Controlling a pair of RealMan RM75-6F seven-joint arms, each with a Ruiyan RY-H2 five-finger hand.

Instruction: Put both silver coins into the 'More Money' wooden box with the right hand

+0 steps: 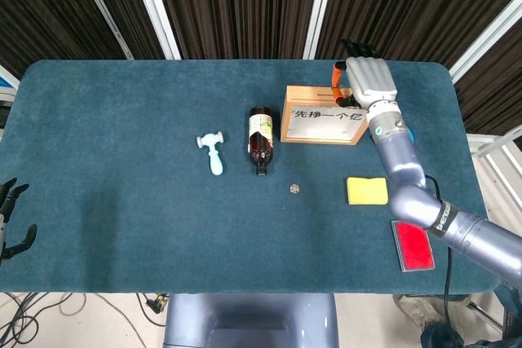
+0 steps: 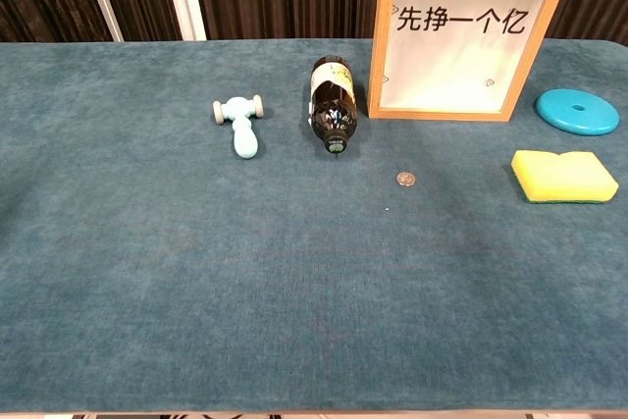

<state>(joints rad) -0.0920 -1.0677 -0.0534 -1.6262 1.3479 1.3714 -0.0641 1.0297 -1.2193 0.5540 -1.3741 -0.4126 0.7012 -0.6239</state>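
Note:
The wooden 'More Money' box [image 1: 314,116] [image 2: 461,36] stands upright at the back right of the table. My right hand [image 1: 369,79] hovers over its top edge, back of the hand toward the camera, fingers pointing away. Whatever is under the fingers is hidden, so I cannot tell if it holds a coin. One silver coin [image 1: 295,189] [image 2: 405,179] lies flat on the cloth in front of the box. No second coin shows. My left hand [image 1: 11,218] sits at the near left edge, fingers apart and holding nothing.
A brown bottle [image 1: 260,138] [image 2: 334,105] lies on its side left of the box. A pale blue toy hammer [image 1: 213,152] [image 2: 240,125] lies further left. A yellow sponge [image 1: 367,191] [image 2: 562,176], a blue disc [image 2: 577,111] and a red card [image 1: 412,244] are on the right.

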